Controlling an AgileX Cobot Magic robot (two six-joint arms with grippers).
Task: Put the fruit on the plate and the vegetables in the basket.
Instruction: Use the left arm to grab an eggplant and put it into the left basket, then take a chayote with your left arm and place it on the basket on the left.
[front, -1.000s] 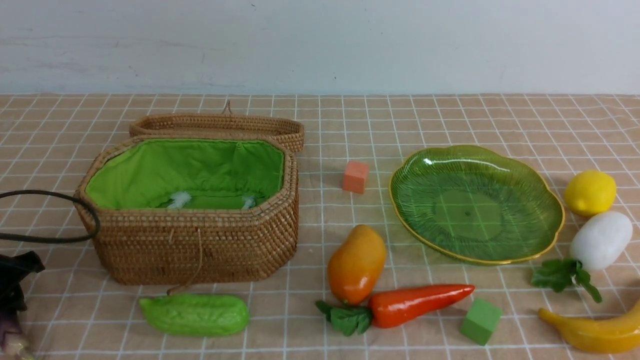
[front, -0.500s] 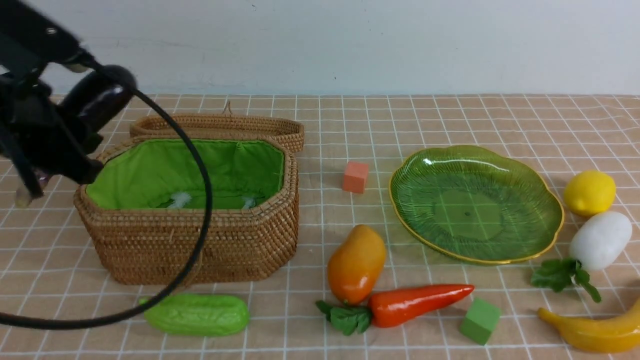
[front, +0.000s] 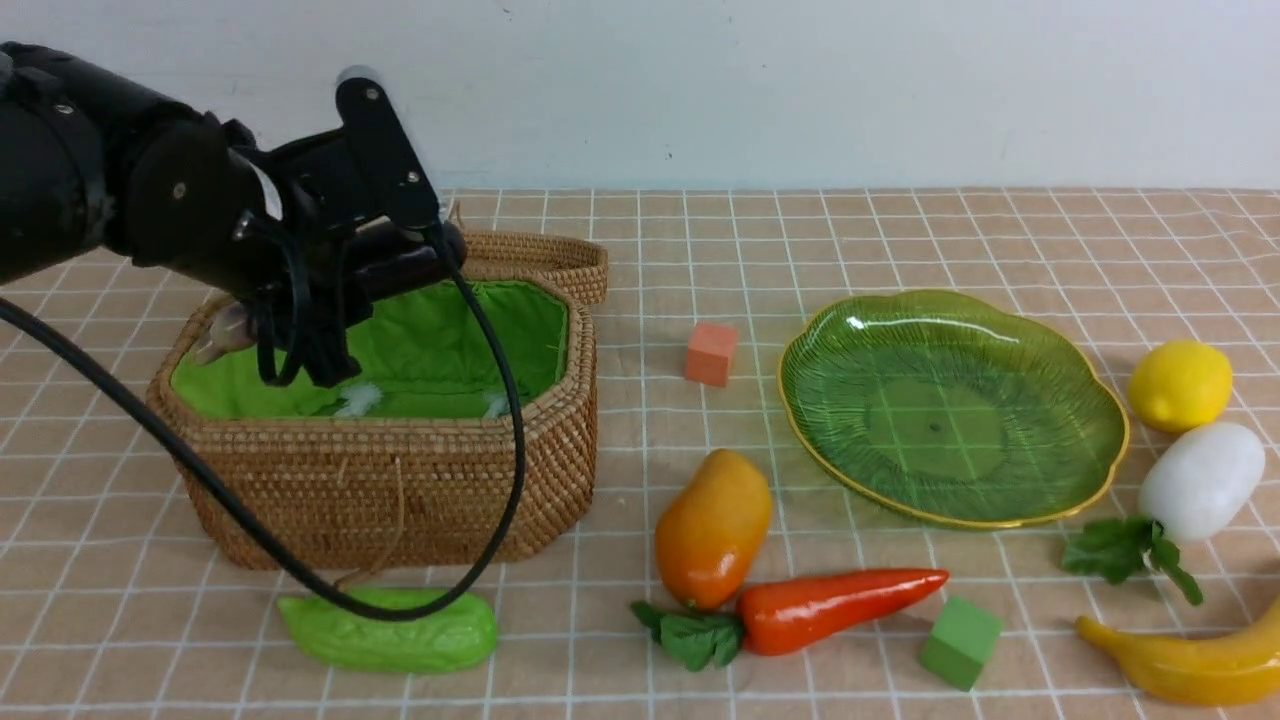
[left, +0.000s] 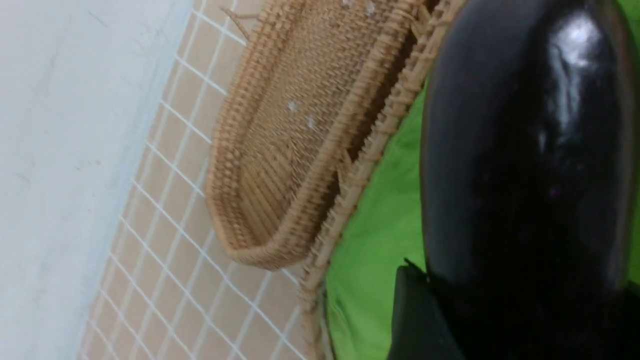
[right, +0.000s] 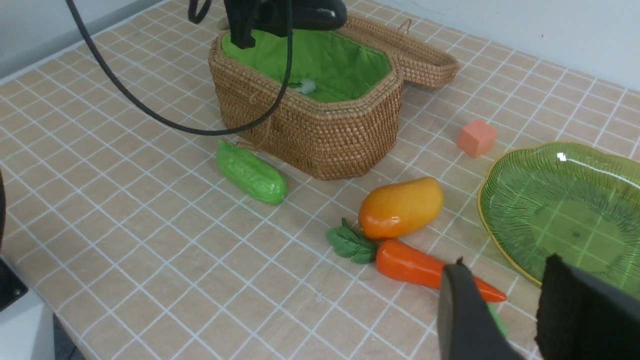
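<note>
One, left gripper (front: 345, 255): is clamping the eggplant (left: 520, 175) above the basket (front: 400, 490).
Two, right gripper (right: 505, 280): is hanging with jaws parted, gripping nothing.

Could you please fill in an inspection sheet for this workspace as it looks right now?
Surface: checked tablecloth, flat, no spills seen.
Job's things: basket open, lid folded back, only green lining seen inside; plate empty; eggplant held above the basket; gourd in front of the basket; mango beside the carrot; lemon, radish and banana right of the plate.
Clutter: pink cube left of the plate; green cube by the carrot's tip.
Grippers: left gripper closed on the eggplant; right gripper open, empty.
Cables: black cable hangs from the left arm, looping in front of the basket near the gourd.
Surroundings: pale wall; nothing else seen.
</note>
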